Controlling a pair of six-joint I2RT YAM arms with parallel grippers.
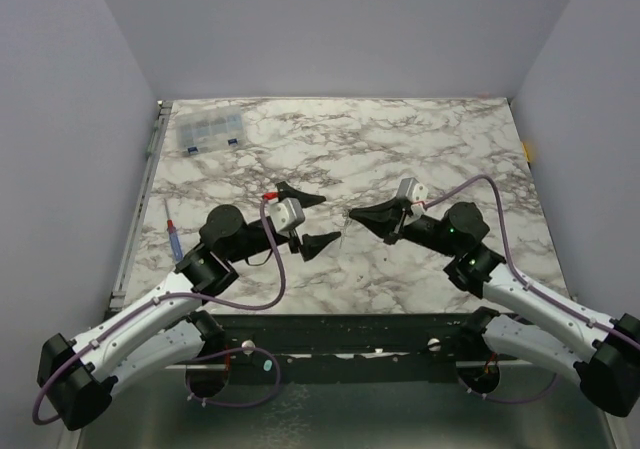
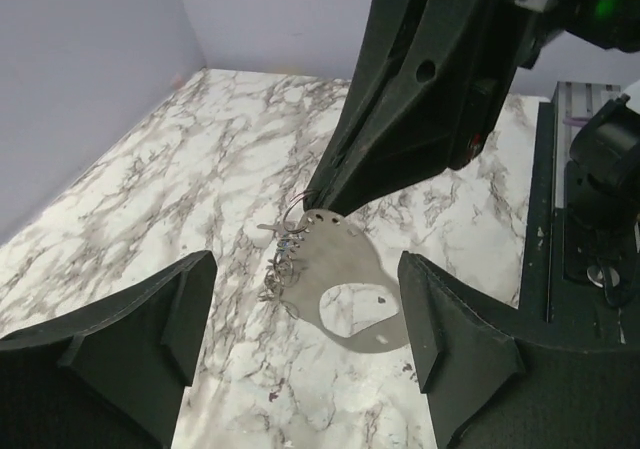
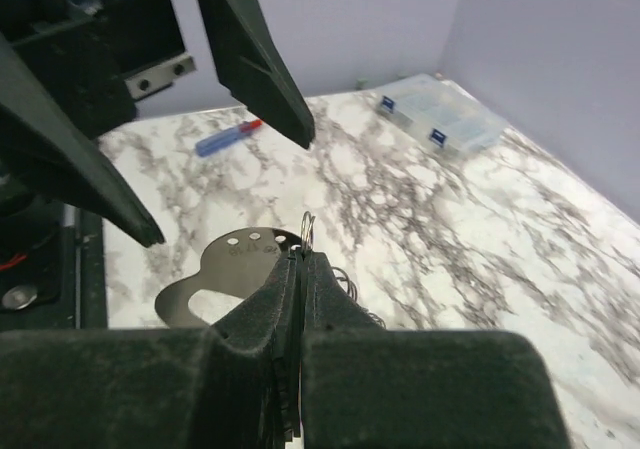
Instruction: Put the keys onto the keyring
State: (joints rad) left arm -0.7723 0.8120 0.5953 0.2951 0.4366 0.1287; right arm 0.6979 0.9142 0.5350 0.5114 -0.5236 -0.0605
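My right gripper [image 1: 354, 212] [image 3: 301, 257] is shut on the keyring [image 3: 307, 227], a thin silvery loop that sticks up just past its fingertips. A flat pale grey metal plate [image 2: 340, 269] [image 3: 225, 267] with three small holes and a large cutout hangs from the loop [image 2: 297, 209] over the marble. Small silvery key-like pieces [image 2: 281, 265] cluster at the plate's left edge; I cannot make them out singly. My left gripper [image 1: 331, 219] [image 2: 305, 274] is open and empty, with its fingers either side of the plate and apart from it. No blue tag shows.
A blue-handled, red-tipped screwdriver [image 1: 174, 241] [image 3: 226, 139] lies near the table's left edge. A clear compartment box [image 1: 209, 132] [image 3: 441, 120] stands at the back left. The marble table [image 1: 450, 149] is walled by grey panels.
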